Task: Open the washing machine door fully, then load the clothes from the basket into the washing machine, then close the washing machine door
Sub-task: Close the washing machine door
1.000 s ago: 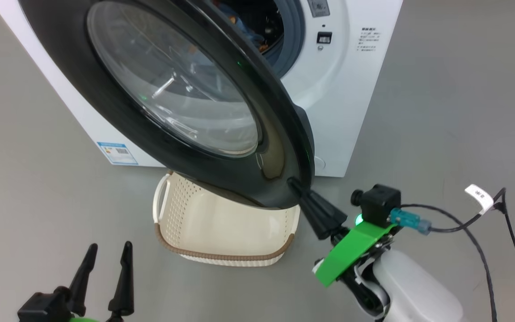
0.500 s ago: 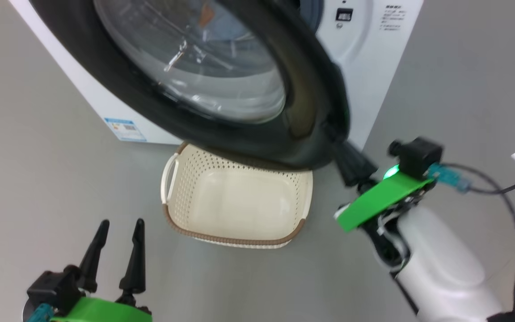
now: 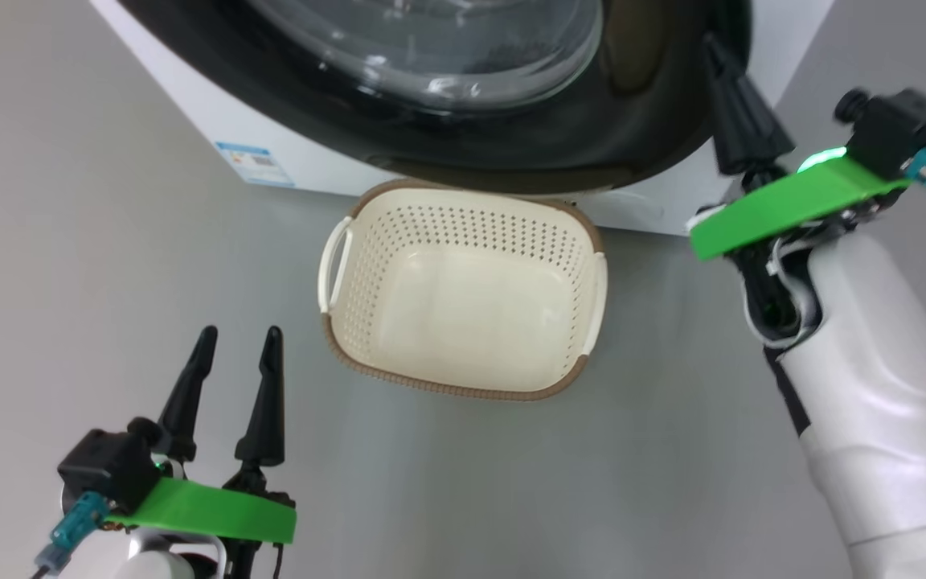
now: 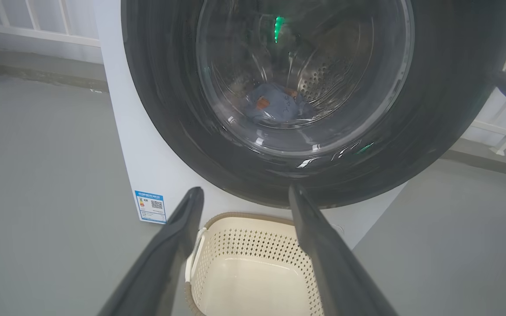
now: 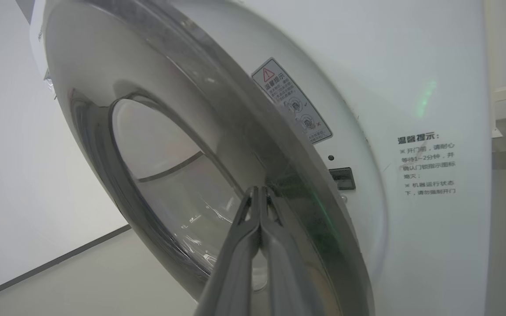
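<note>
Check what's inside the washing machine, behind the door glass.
Light-blue clothes with an orange patch lie on the perforated drum. The black frame of the door hides the rest; count unclear.

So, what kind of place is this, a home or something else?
Probably a bare test room or lab rather than a home: a washing machine stands on a plain grey floor with a small basket before it, and a white railing runs behind it.

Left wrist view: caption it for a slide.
Open left hand before the door, clothes visible through its glass, empty basket below.
</note>
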`<state>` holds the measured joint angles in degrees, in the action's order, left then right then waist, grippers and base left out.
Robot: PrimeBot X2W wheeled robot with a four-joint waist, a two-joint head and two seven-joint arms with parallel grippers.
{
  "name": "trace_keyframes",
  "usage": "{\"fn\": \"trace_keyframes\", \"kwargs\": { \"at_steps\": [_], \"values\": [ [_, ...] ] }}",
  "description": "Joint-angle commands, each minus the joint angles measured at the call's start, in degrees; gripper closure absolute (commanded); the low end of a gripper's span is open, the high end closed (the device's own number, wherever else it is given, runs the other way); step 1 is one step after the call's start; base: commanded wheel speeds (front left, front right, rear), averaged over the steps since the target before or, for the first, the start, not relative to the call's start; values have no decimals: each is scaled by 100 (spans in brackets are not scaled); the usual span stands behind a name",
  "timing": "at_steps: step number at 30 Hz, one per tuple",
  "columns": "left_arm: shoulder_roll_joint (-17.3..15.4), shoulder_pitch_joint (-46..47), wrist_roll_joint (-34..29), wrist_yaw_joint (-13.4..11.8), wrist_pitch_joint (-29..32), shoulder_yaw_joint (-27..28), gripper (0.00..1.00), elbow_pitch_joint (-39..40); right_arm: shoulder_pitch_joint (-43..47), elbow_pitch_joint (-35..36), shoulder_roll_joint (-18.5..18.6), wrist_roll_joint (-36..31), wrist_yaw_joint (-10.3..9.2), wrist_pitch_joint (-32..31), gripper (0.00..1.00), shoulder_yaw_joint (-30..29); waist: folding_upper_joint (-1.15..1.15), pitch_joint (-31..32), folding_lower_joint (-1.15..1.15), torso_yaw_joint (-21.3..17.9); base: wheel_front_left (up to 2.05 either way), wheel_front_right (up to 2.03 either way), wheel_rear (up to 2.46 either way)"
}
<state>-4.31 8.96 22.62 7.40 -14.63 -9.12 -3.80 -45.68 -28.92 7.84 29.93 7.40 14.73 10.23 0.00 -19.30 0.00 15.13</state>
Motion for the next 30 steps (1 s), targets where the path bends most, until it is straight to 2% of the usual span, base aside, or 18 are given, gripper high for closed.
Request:
{"fn": "trace_keyframes", "kwargs": {
  "at_steps": [1,18,23,30],
  "values": [
    [-85,146,58,9,-37,173,0,156,-147,113,-98,-79,9,27,100,-2,0,-146,0,148,0,0,0],
    [-61,333,88,9,-37,61,0,271,-862,52,-199,-423,9,27,100,-1015,0,-366,0,414,0,0,0],
    [-65,337,84,9,-37,39,0,267,-870,24,-220,-439,9,27,100,-1078,0,-355,0,431,0,0,0],
    [-96,249,72,9,-37,77,0,170,-485,8,-199,-430,9,27,100,-639,0,-207,0,330,0,0,0]
  ]
}}
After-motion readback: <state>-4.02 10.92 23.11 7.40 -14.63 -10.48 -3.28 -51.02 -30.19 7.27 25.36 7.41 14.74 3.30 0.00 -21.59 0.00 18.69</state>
